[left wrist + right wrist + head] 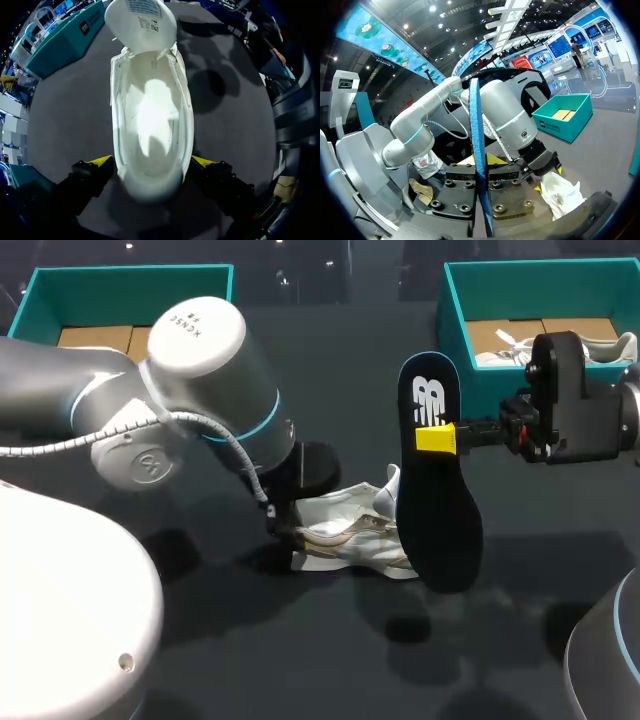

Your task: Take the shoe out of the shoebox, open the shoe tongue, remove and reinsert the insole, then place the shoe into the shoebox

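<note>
**Operator:** What does your left claw have?

**Me:** My left claw (150, 167) is closed on the heel of the white shoe (150, 100), with one yellow-tipped finger pressed against each side. The shoe rests on the dark table (330, 640) and stretches away ahead of the fingers, toe at the far end. Its tongue (141, 20) is folded forward over the toe, so the pale inside lies open to me.

**Operator:** And the right one?

**Me:** My right claw (437, 439) is clamped on the dark insole (440, 530). The fingers are nearly together, with only its thin edge between them. I hold it off the table, standing on end with the printed end uppermost. From that wrist I see it edge-on, rising straight up from between the fingers.

**Operator:** How do the two sit together?

**Me:** The shoe is ahead of the right claw and lower, gripped by my other arm. The insole hangs close by the toe end; I cannot tell whether they touch.

**Operator:** The box?

**Me:** A teal box (455, 310) stands beyond my right arm, apart from both claws, with a second shoe (505, 348) inside.
</note>
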`<control>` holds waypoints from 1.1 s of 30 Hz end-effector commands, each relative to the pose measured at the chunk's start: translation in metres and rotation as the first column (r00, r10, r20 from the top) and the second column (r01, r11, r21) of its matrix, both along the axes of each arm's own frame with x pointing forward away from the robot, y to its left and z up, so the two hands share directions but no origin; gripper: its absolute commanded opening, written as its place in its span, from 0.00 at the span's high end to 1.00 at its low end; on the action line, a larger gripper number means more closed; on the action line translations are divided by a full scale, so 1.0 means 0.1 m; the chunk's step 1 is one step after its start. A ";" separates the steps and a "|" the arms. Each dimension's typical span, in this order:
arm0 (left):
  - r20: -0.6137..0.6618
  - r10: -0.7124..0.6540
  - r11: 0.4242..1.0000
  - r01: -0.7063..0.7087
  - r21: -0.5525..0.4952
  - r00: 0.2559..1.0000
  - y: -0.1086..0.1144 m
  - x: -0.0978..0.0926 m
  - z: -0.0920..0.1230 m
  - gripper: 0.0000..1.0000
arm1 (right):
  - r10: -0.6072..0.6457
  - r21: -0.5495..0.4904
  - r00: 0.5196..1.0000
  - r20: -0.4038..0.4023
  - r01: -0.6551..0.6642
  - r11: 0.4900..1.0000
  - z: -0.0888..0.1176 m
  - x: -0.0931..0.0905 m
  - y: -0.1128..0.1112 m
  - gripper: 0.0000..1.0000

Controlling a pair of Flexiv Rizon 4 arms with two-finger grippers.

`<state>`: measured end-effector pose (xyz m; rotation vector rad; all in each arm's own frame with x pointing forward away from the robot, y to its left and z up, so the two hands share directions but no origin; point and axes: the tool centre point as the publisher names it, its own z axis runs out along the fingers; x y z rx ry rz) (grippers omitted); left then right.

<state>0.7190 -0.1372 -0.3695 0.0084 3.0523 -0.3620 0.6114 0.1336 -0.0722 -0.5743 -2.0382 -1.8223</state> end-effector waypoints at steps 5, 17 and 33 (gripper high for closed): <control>-0.002 0.007 0.997 -0.007 0.075 1.000 -0.01 -0.06 0.14 0.00 | -0.003 -0.001 1.000 -0.001 0.003 1.000 0.00 -0.01 0.01 1.00; 0.030 -0.006 0.997 0.004 0.075 1.000 -0.26 0.05 0.50 0.00 | -0.003 -0.001 1.000 -0.001 0.003 1.000 0.00 -0.01 0.01 1.00; 0.050 0.002 0.998 -0.005 0.061 0.999 -0.74 0.32 0.26 0.15 | -0.003 -0.001 1.000 -0.001 0.003 1.000 0.00 -0.01 0.01 1.00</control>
